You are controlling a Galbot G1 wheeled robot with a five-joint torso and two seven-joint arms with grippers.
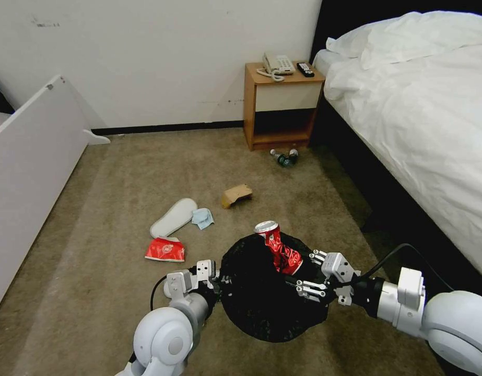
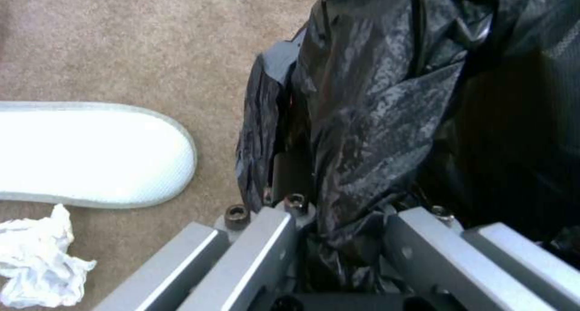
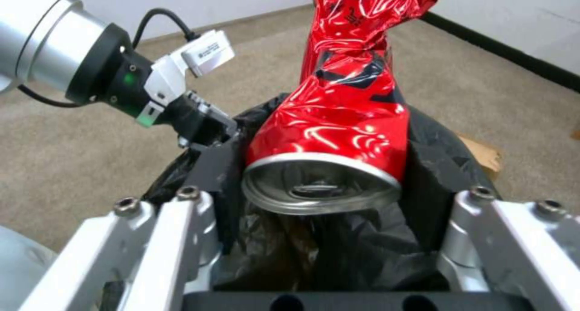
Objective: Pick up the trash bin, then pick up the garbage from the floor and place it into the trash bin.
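The trash bin [image 1: 261, 308], lined with a crinkly black bag [image 2: 387, 98], is held off the carpet in front of me. My left gripper [image 1: 215, 279] is shut on its left rim, with bag plastic pinched between the fingers [image 2: 260, 252]. My right gripper [image 1: 307, 272] is opening around a crushed red can [image 1: 277, 245] that stands tilted over the bin's opening [image 3: 344, 107]. More garbage lies on the floor: a white slipper [image 1: 174, 216], a light-blue cloth [image 1: 202, 218], a red packet [image 1: 165, 249], a cardboard piece [image 1: 236, 195] and plastic bottles [image 1: 284, 157]. Crumpled tissue [image 2: 39, 261] lies by a slipper [image 2: 90, 152].
A wooden nightstand [image 1: 282, 104] with a phone [image 1: 277, 63] and a remote [image 1: 305, 69] stands against the far wall. The bed [image 1: 423, 104] runs along the right side. A white panel [image 1: 32, 156] leans along the left. Open carpet lies between them.
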